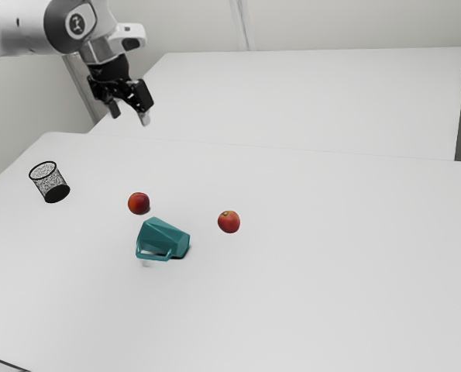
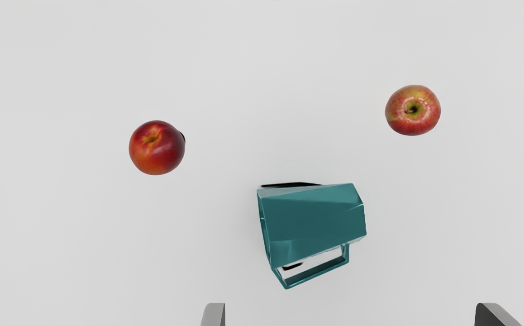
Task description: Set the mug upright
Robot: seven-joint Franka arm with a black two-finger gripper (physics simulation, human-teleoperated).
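Mug: the teal mug lies on its side on the bench, not upright; its wider, open end faces off toward the dark red fruit.
Tool: my tool is open, with nothing between its fingers, raised above the bench and well apart from the mug.
Body: flat-faceted and glossy; I judge it stiff, fairly light, a little slippery, and perhaps brittle if it drops or tips over hard.
Hold: I would close across the facets of the body, near the rim, so that the mug can swing down onto its base. Its taper could let my pads slide toward the narrow end.
Handle: the angular handle sticks out from the mug's side; pinched alone, it might let the body twist.
Fruit and mesh cup: the dark red fruit is near the mug's open end, the apple off past its base end, the mesh cup farther out beyond the dark red fruit.
Hard to see: the mug's inside, its underside, and whether the handle touches the bench.
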